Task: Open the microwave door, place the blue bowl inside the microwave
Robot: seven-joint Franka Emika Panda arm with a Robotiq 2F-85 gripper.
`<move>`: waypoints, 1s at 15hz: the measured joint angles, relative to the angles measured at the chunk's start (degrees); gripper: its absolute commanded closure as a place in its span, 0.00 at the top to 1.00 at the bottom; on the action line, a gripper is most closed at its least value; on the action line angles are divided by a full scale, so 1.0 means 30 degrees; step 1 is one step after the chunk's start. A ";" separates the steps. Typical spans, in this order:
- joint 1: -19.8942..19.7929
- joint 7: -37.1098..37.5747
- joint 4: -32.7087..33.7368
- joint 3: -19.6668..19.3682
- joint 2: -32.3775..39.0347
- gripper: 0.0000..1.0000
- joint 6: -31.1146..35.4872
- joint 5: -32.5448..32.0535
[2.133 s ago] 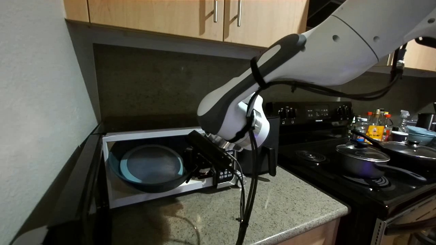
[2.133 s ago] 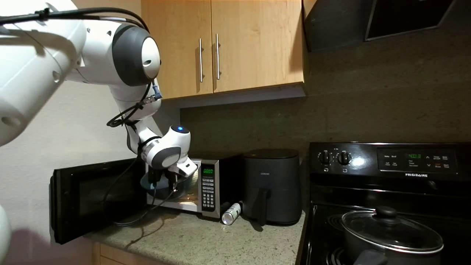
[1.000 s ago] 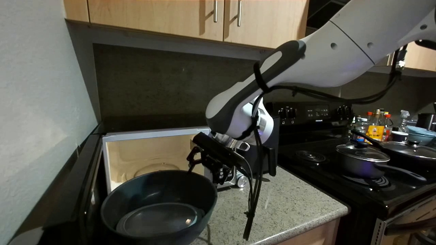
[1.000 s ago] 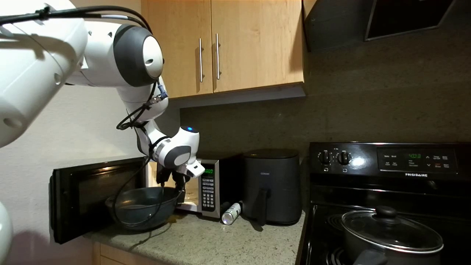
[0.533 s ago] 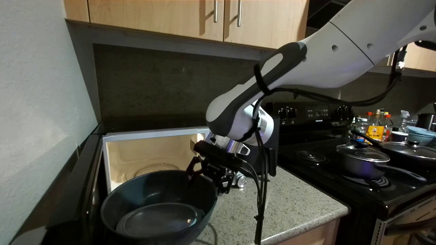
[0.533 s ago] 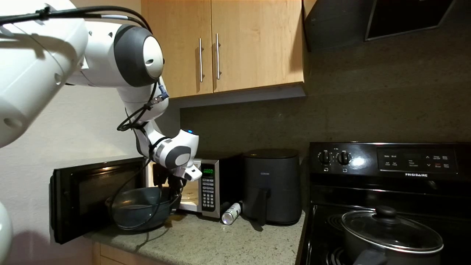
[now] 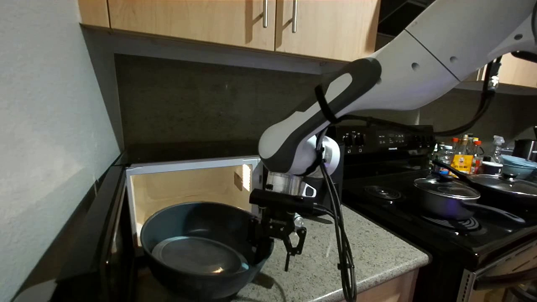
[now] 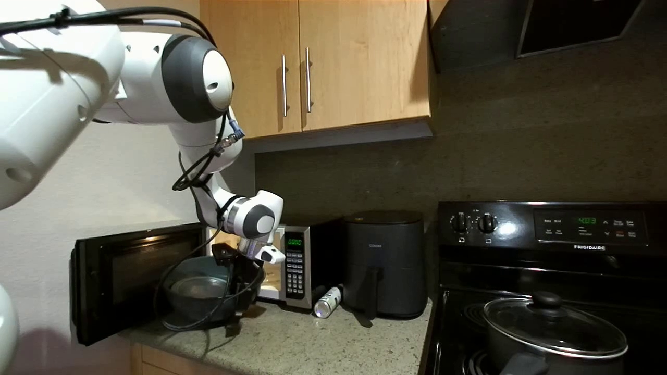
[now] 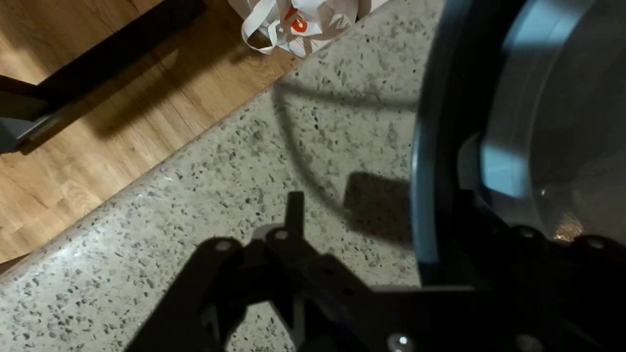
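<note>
The bowl (image 7: 205,251) is out in front of the microwave (image 8: 295,265), at the mouth of its lit cavity, low over or on the counter (image 8: 312,344); I can't tell whether its base sits flat. The door (image 8: 130,276) stands wide open toward the pale wall (image 7: 50,126), with the bowl close beside it. The gripper (image 7: 271,260) points down astride the bowl's rim (image 9: 424,210), on the side away from the door. Its jaws are apart: one of the fingers (image 9: 294,215) hangs outside, with a clear gap between it and the bowl; the other is inside, too dark for me to say whether it touches. Cables (image 7: 342,235) trail from the arm (image 7: 319,113) and, in an exterior view, cross in front of the bowl. A can (image 8: 328,302) lies on its side between the microwave and the air fryer (image 8: 385,265). On the stove (image 8: 531,265) are a lidded pot (image 7: 440,205) and a lidded pan (image 7: 495,181). The wrist view looks past the counter's edge to a wood floor (image 9: 146,137) and a white bag (image 9: 313,19).
</note>
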 measured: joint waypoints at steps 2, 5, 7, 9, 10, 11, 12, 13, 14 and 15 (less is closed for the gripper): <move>0.0066 0.0000 0.0137 0.0000 -0.0001 0.34 0.0015 -0.0125; 0.0168 0.0000 0.0505 0.0000 -0.0007 0.15 0.0069 -0.0142; 0.0208 0.0000 0.0731 0.0001 -0.0012 0.05 0.0206 -0.0142; 0.0213 0.0000 0.0880 0.0003 -0.0013 0.04 0.0432 -0.0142; 0.0213 -0.0021 0.0902 0.0012 -0.0023 0.06 0.0591 -0.0143; 0.0218 -0.0025 0.0895 0.0032 -0.0045 0.07 0.0733 -0.0143; 0.0222 -0.0034 0.0842 0.0051 -0.0099 0.06 0.0793 -0.0143; 0.0228 -0.0042 0.0756 0.0073 -0.0179 0.06 0.0934 -0.0143; 0.0246 -0.0048 0.0609 0.0105 -0.0282 0.06 0.1227 -0.0143; 0.0282 -0.0049 0.0401 0.0147 -0.0398 0.06 0.1687 -0.0143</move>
